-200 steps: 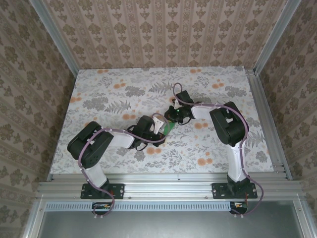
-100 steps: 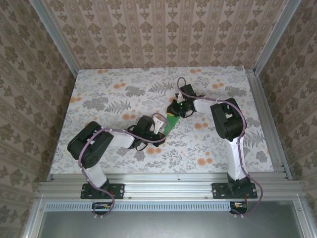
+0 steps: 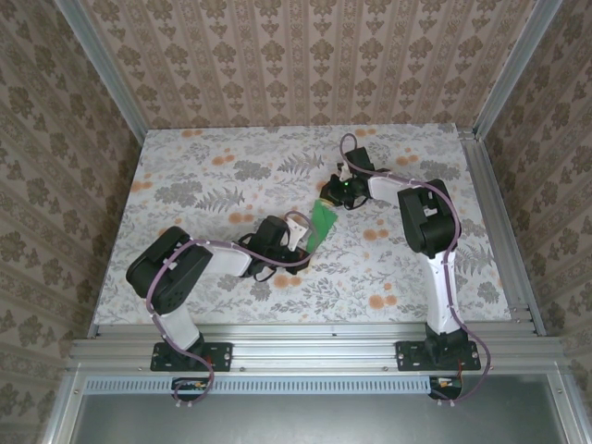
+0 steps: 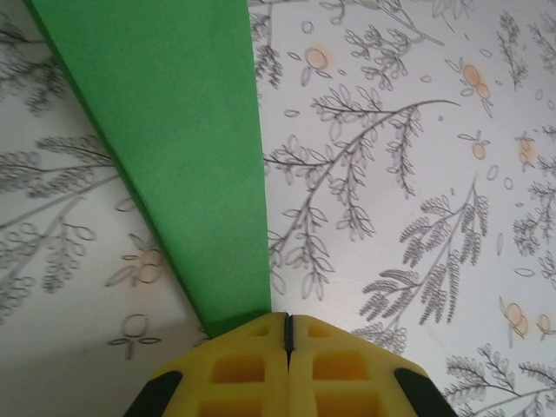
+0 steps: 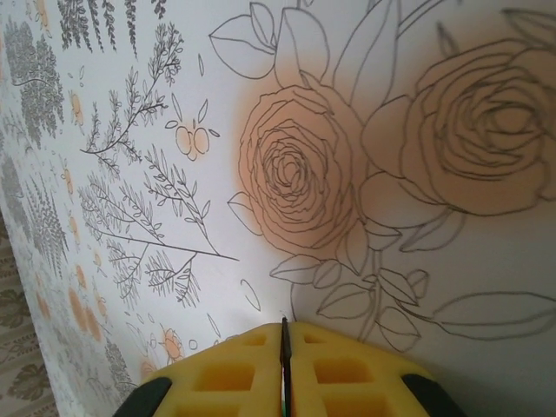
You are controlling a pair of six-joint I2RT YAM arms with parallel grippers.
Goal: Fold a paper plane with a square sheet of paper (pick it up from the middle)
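The left tool has its yellow fingers pressed together, pinching the near end of the folded green paper. The paper runs away from it as a narrow strip over the floral table. The right tool, slightly open, sits just beside the paper's far end, near the table's middle. Whether it grips anything cannot be told.

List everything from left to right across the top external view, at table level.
left arm's elbow → left claw → green paper → right claw → right arm's elbow
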